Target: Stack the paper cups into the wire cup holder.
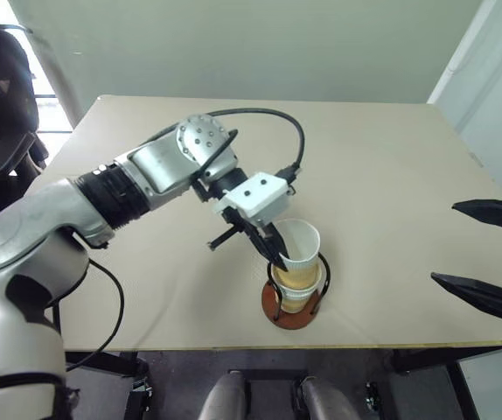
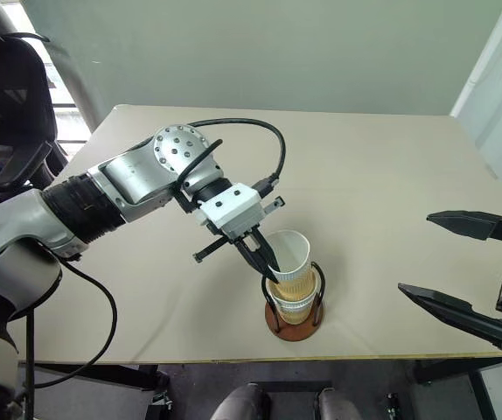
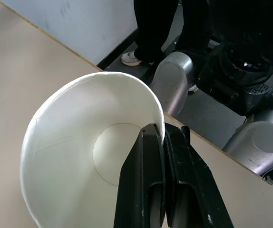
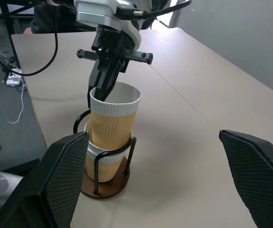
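1. A beige table (image 1: 391,175) stands before a pale wall; past its near edge lies dark grey floor.
2. The holder (image 4: 105,183) sits near the table's front edge, roughly midway along it: a reddish-brown disc base with black wire loops rising from it.
3. Cups (image 4: 109,142) stand stacked inside the loops. The lower part of the stack rests on the base, a white rim showing at about the height of the wire tops.
4. The top cup (image 1: 299,254) is nested partway into the stack, its tan body rising well above the wires and its white mouth open upward. It leans slightly away from the left arm.
5. The left gripper (image 1: 273,249) reaches down from the robot's left and is pinched tight on the top cup's rim: one black finger (image 3: 143,185) lies inside against the white wall, the other outside, with the thin paper wall clamped between them.
6. The grip sits on the rim's side nearest the left arm, so the cup hangs just beyond and below the fingertips, directly over the holder.
7. The right gripper (image 2: 461,267) hovers over the table's right front corner, well apart from the holder, its two fingers spread wide with nothing between them.
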Robot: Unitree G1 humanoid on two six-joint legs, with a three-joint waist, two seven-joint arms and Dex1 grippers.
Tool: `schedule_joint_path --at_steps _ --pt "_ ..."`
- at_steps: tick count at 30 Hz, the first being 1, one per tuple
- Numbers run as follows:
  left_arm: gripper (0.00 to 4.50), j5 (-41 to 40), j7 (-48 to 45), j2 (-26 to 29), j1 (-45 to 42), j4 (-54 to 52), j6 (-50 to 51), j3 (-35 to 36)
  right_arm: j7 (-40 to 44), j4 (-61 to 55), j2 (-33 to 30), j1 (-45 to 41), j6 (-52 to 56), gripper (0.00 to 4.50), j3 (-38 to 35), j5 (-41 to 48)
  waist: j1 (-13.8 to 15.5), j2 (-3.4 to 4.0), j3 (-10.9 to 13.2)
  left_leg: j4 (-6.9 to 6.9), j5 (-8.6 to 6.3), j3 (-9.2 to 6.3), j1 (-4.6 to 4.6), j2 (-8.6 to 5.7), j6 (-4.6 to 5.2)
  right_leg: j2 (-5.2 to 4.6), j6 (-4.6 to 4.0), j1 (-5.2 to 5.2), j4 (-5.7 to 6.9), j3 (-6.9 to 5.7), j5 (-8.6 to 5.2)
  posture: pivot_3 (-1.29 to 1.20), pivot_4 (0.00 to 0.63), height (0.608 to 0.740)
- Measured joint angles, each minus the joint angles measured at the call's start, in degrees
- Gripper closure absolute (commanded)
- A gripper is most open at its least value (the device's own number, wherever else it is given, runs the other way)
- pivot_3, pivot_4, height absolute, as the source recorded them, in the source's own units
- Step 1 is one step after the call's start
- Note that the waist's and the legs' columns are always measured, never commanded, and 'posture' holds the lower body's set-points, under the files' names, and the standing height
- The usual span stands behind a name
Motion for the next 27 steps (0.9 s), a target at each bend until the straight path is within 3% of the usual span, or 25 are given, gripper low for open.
schedule_joint_path --at_steps 11,23,27 --pt "4.49 1.98 0.0 -0.94 0.0 1.59 -0.47 0.09 6.26 -0.17 0.09 5.8 -0.19 0.0 -1.88 -6.61 0.03 -0.01 0.01 0.01 -0.01 0.0 -0.01 -0.01 0.0 0.0 -0.01 0.0 -0.02 0.01 -0.01 0.0 0.15 0.74" --pt "4.49 2.3 0.0 -1.14 0.01 1.81 -0.56 0.09 8.23 -0.73 0.08 6.34 -0.83 0.0 -2.02 -8.98 0.03 -0.01 0.01 0.0 -0.01 -0.01 -0.01 -0.01 0.0 0.0 -0.03 0.0 -0.01 0.0 -0.02 0.0 0.15 0.74" --pt "3.54 2.34 0.0 -1.4 0.02 1.88 -0.45 0.25 8.22 -0.76 0.09 6.31 -0.85 0.0 -2.02 -9.01 0.03 -0.01 0.01 0.01 -0.01 -0.01 -0.01 -0.01 0.0 0.0 -0.03 0.01 -0.01 0.0 -0.02 0.0 0.15 0.74"
